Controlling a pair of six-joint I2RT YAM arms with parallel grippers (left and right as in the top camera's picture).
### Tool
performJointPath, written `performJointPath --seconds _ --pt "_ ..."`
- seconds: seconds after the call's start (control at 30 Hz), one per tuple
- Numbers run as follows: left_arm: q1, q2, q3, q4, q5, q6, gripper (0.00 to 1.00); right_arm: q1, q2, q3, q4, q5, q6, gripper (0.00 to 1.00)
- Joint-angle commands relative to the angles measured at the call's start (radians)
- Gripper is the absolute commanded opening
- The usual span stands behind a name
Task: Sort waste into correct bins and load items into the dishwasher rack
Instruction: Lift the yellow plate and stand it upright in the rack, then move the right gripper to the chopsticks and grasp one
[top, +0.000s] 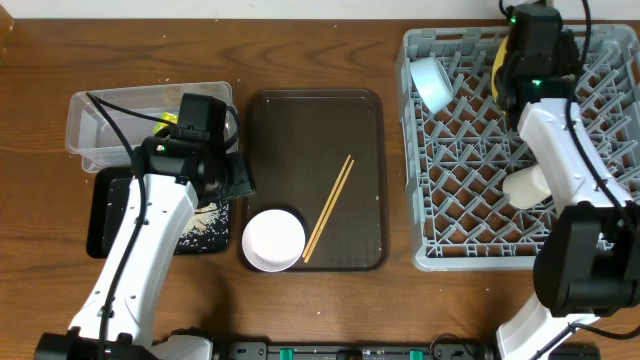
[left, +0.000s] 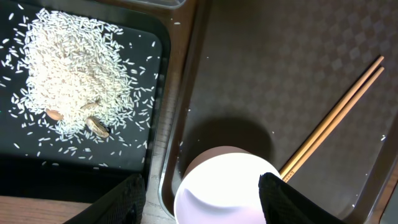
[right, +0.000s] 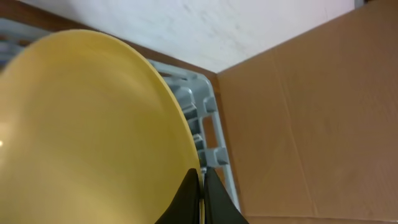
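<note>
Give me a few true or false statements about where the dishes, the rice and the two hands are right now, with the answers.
1. The rice lies in the black tray. True.
2. The chopsticks are in the rack. False: they lie on the brown tray, beside the white bowl.
3. The right hand is shut on the edge of the yellow plate. True.
4. The left hand is shut. False: it is open, with its fingers behind and to the left of the white bowl.
5. The blue bowl is in the rack. True.
</note>
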Motion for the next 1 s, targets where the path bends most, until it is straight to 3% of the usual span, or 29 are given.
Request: performJointPath --seconds 0.0,0.17,0.2,0.33,0.4,0.43,0.7,0.87,0.97 --pt "0.004 -0.005 0.011 -0.003 -0.012 -0.01 0.61 0.051 -0.002 0.005 -0.009 0.018 0.048 0.01" --pt "0.004 -0.005 0.011 -0.003 -0.012 -0.01 0.61 0.114 -0.002 0.005 -0.075 0.017 0.139 0.02" --pt "0.004 -0.005 0.011 -0.003 -0.012 -0.01 0.62 0.13 -0.002 0.005 -0.113 0.017 0.191 0.14" --pt "0.004 -0.005 0.011 -0.006 -0.012 -0.01 0.62 0.161 -0.01 0.005 -0.228 -0.011 0.319 0.28" --pt "0.004 -0.005 0.011 -0.006 -0.012 -0.01 0.62 0.171 -0.019 0.005 -0.287 -0.079 0.374 0.51" --pt "0.004 -0.005 0.011 -0.006 -0.012 -0.01 0.62 0.174 -0.026 0.005 -0.313 -0.123 0.401 0.53" --pt "0.004 -0.005 0.011 -0.011 -0.012 -0.009 0.62 0.176 -0.152 0.005 -0.405 -0.552 0.506 0.63" --pt "0.004 -0.005 0.011 -0.011 -0.012 -0.009 0.62 0.179 -0.194 0.005 -0.465 -0.941 0.604 0.57" --pt "0.004 -0.005 0.011 -0.011 -0.012 -0.009 0.62 0.199 -0.186 0.0 -0.538 -1.064 0.685 0.57"
